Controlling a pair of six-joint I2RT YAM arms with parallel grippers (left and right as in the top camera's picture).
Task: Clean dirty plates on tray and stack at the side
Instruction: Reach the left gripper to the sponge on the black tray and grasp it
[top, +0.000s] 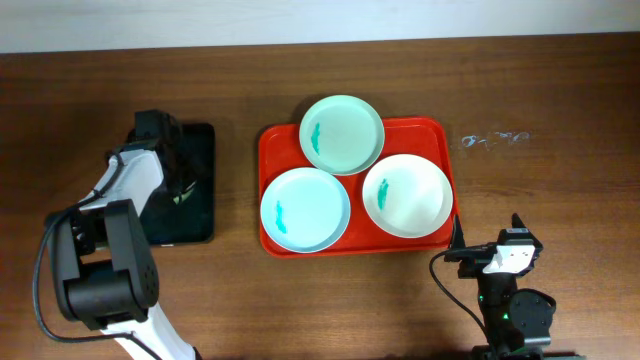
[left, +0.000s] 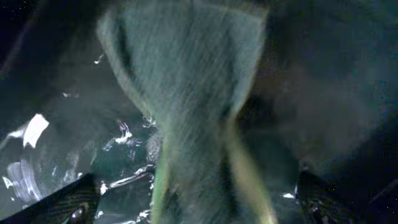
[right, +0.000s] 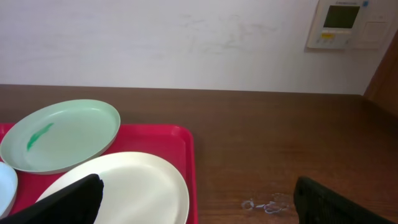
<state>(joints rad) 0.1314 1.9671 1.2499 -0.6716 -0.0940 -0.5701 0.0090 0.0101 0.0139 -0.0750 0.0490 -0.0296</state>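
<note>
The orange-red tray (top: 440, 135) holds three plates, each with a teal smear: pale mint (top: 342, 133) at the back, light blue (top: 305, 208) front left, white (top: 406, 195) front right. My left gripper (top: 180, 188) hovers low over a black tray (top: 200, 140). In the left wrist view its fingers (left: 196, 183) are spread wide on either side of a greenish sponge (left: 186, 93). My right gripper (top: 487, 242) is open and empty just right of the orange-red tray's front corner. Its wrist view (right: 198, 186) shows the white plate (right: 124, 186), mint plate (right: 62, 134) and tray rim (right: 183, 140).
The black tray lies left of the orange-red tray, mostly covered by my left arm. A pale smudge (top: 493, 138) marks the wooden table right of the tray and also shows in the right wrist view (right: 264, 204). A wall runs along the far table edge.
</note>
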